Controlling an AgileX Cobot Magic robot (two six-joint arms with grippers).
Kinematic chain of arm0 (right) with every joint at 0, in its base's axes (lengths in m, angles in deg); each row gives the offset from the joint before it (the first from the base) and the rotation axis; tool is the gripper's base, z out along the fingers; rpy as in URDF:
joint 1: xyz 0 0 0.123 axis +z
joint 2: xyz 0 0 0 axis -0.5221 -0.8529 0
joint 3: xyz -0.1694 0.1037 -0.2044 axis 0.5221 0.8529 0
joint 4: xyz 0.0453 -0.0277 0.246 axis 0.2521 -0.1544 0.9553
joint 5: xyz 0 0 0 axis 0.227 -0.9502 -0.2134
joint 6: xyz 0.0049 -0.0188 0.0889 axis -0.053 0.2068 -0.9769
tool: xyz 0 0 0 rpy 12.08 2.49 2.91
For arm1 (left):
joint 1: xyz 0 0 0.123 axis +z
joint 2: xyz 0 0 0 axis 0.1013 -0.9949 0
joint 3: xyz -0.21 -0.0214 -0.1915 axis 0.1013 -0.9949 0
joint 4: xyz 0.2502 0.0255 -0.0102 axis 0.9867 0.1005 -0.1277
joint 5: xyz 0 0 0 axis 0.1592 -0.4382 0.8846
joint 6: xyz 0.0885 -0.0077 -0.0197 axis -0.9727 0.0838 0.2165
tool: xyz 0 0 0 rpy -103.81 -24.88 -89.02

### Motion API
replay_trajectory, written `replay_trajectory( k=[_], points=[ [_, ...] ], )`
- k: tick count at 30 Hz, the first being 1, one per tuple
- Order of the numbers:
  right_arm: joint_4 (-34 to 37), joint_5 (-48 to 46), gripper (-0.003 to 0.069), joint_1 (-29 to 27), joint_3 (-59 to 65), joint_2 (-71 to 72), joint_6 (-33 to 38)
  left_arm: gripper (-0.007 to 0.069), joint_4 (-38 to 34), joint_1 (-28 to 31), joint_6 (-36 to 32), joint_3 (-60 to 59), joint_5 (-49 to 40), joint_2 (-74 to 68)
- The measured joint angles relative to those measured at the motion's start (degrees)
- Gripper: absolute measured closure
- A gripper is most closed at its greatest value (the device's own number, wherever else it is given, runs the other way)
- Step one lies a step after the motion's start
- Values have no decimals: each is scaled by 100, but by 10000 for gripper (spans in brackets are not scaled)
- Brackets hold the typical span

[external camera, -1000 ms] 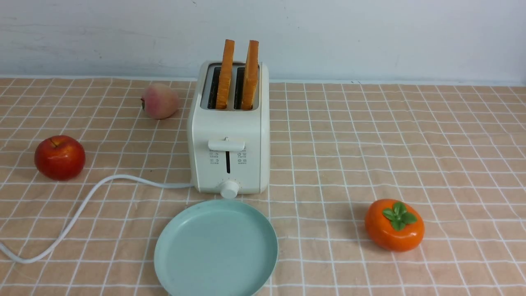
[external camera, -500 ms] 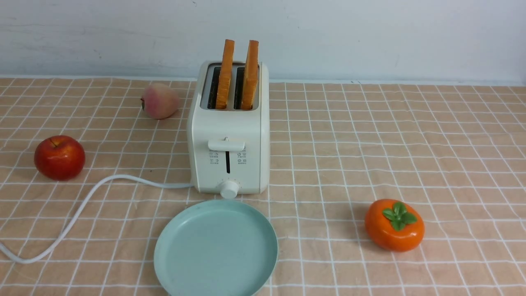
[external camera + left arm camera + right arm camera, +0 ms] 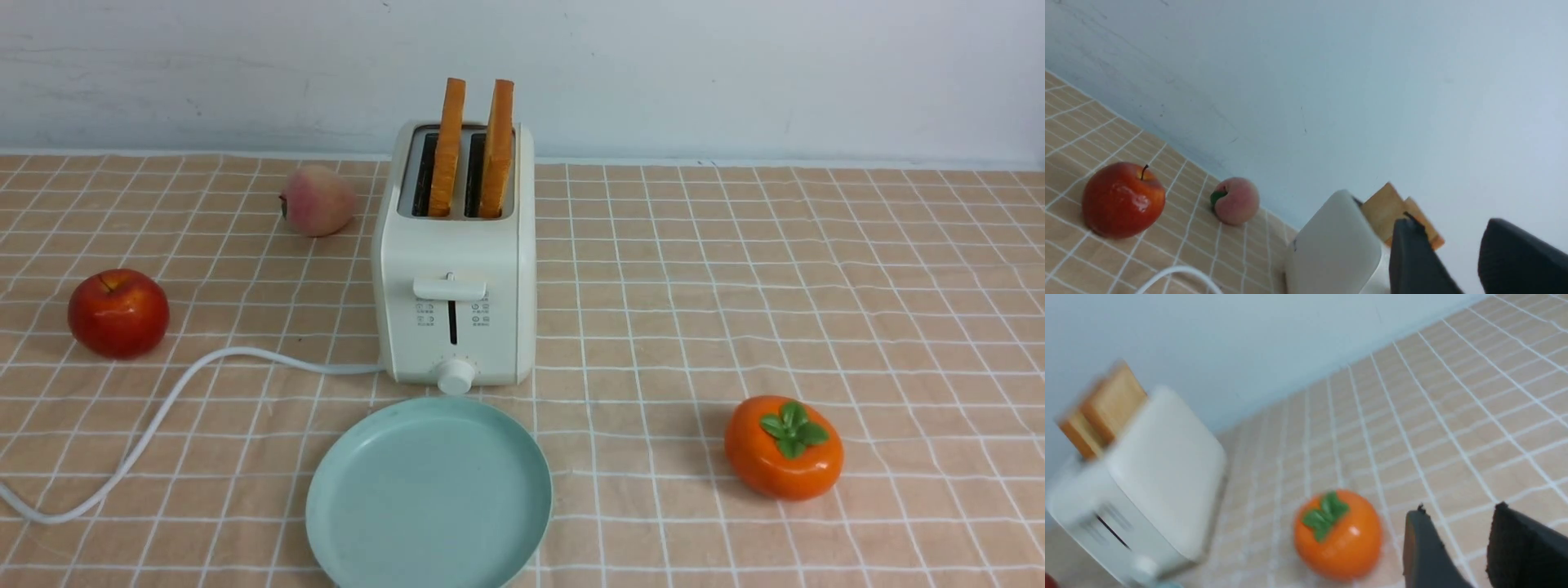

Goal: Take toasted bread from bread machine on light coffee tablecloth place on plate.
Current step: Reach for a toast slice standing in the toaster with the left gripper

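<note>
toasted bread (image 3: 497,147): two thick square slices with orange-brown crust and pale golden faces. they stand upright, edge-on to the front view, one in each slot of the cream-white boxy two-slot bread machine (image 3: 453,269). the upper halves of both slices stick out above the slots. neither slice is on the plate.

bread machine: upright on the light coffee tablecloth (image 3: 735,286), peach-tan with a grid of thin white lines, which covers the worktop. lever, printed icons and round knob face the front camera. a white cord (image 3: 163,416) runs from its lower left side and curves off toward the near left edge.

round pale teal-green plate (image 3: 429,498): flat on the cloth just in front of the knob, nothing on it.

around them:
- glossy red apple (image 3: 118,313), well to the left
- pinkish peach (image 3: 318,200), behind-left, near the machine
- orange persimmon with a green leaf cap (image 3: 784,447), front-right, well apart from the plate
- pale blue-grey wall (image 3: 735,73) behind

left tool (image 3: 1449,228): seen only from its wrist camera. dark fingers parted, nothing between them, clear of the bread.

right tool (image 3: 1457,514): wrist picture blurred. fingers parted, holding nothing, above the cloth near the persimmon.
</note>
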Motion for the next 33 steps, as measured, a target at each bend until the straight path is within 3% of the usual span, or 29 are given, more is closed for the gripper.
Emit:
replay_trajectory(
  k=[4, 5, 6, 8, 14, 19, 20, 22, 26, 29, 31, 33],
  points=[
    [336, 575, 419, 0, 0, 0, -126, 440, -615, 0, 316, 0, 226, 0],
    [378, 722, 419, 0, 0, 0, -126, 482, -697, 0, 396, 0, 291, 0],
    [406, 862, 419, 0, 0, 0, -126, 573, -749, 0, 457, 0, 358, 0],
    [476, 1055, 419, 0, 0, 0, -202, 638, -774, 0, 481, 0, 407, 0],
    [757, 1196, 419, 0, -327, 0, -630, 638, -805, 0, 194, 961, -106, -88],
    [449, -372, 419, 0, -2267, -804, -504, 638, -739, 0, -1025, 2667, -2546, -1575],
    [392, -564, 419, 0, -2353, -929, -475, 638, -731, 0, -1025, 2667, -2660, -1662],
    [126, -1873, 419, 0, -3374, -1817, 12, 638, -653, 0, -1464, 3403, -4047, -2773],
    [110, -4003, 455, 0, -4580, -3338, 921, 638, -506, 0, -1791, 4522, -5890, -4672],
    [367, -5168, 571, 0, -4908, -4219, 1847, 638, -419, 0, -2084, 5129, -6585, -5858],
    [621, -5460, 652, 0, -4886, -4579, 2258, 638, -353, -31, -2272, 5430, -6716, -6441],
    [852, -5528, 673, 0, -4804, -4733, 2462, 638, -276, -168, -2401, 5675, -6739, -6788]
  ],
)
